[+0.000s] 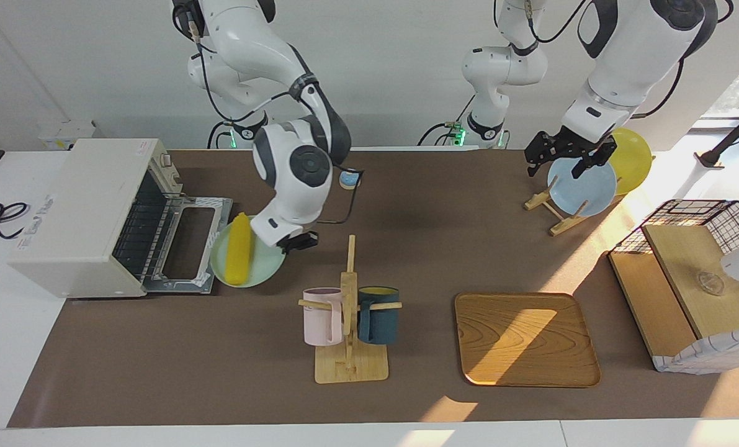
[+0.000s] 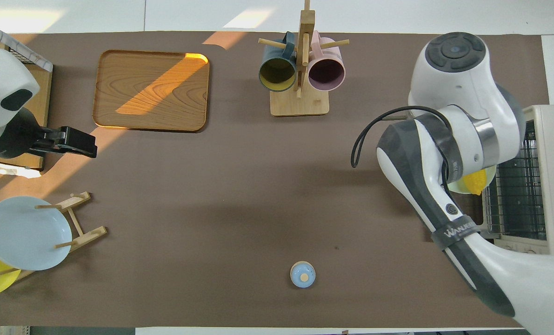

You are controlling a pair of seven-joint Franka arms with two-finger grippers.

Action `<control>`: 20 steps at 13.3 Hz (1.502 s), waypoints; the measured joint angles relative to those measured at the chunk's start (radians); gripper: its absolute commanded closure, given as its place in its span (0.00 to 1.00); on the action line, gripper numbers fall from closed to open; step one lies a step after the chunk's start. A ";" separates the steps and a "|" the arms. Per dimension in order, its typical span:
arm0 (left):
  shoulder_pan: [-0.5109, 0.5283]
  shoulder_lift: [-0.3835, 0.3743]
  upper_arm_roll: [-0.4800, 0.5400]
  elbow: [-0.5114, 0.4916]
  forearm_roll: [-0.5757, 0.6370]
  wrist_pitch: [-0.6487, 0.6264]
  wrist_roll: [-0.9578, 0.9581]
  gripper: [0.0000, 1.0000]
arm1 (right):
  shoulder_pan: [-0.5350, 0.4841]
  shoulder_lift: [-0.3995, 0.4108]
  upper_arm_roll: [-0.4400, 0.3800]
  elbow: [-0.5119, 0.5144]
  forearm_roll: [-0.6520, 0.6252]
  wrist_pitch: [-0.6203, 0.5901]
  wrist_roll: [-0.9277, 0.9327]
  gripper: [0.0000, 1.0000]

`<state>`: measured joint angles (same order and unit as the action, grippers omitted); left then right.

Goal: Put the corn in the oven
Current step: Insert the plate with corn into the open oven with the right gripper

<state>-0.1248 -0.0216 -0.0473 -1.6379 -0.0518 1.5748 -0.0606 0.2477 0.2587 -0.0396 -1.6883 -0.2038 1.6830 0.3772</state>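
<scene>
The yellow corn (image 1: 240,248) lies on a pale green plate (image 1: 264,271). My right gripper (image 1: 296,241) is shut on the plate's rim and holds the plate over the outer edge of the oven's open door (image 1: 189,245). The off-white oven (image 1: 77,211) stands at the right arm's end of the table, its wire rack showing. In the overhead view my right arm hides most of the plate (image 2: 458,187); only a tip of the corn (image 2: 476,182) shows beside the oven (image 2: 553,177). My left gripper (image 1: 564,162) waits open over the table between the blue plate (image 1: 583,186) and the wooden tray.
A mug rack (image 1: 349,310) with a pink and a dark blue mug stands mid-table. A wooden tray (image 1: 526,338) lies beside it. A plate rack holds the blue plate and a yellow plate (image 1: 633,155). A wire-and-wood basket box (image 1: 692,279) stands at the left arm's end. A small blue disc (image 1: 349,179) lies near the robots.
</scene>
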 measured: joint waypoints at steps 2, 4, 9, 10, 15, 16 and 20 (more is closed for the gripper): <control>0.000 -0.002 0.000 0.000 0.000 0.000 0.000 0.00 | -0.026 -0.045 0.000 -0.086 0.000 0.006 -0.023 1.00; 0.000 -0.002 0.000 0.000 0.000 0.000 0.000 0.00 | -0.071 -0.065 0.001 -0.147 0.000 0.039 -0.075 1.00; 0.000 -0.002 0.000 0.000 0.000 0.000 0.000 0.00 | -0.162 -0.084 0.000 -0.229 -0.008 0.120 -0.238 1.00; 0.000 -0.002 0.000 0.000 0.000 0.000 0.000 0.00 | -0.164 -0.091 0.000 -0.245 -0.026 0.130 -0.255 1.00; 0.000 -0.002 0.000 0.000 0.000 0.000 0.000 0.00 | -0.188 -0.111 0.002 -0.282 -0.045 0.136 -0.342 1.00; 0.000 -0.002 0.000 0.000 0.000 0.000 0.000 0.00 | -0.206 -0.113 0.002 -0.287 -0.046 0.136 -0.369 1.00; 0.000 -0.002 0.000 0.000 0.000 0.000 0.000 0.00 | -0.252 -0.119 0.004 -0.300 -0.046 0.136 -0.418 1.00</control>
<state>-0.1246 -0.0234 -0.0473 -1.6379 -0.0518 1.5748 -0.0606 -0.0044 0.1393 -0.0356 -1.9885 -0.2495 1.8191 -0.0406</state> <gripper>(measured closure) 0.000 0.969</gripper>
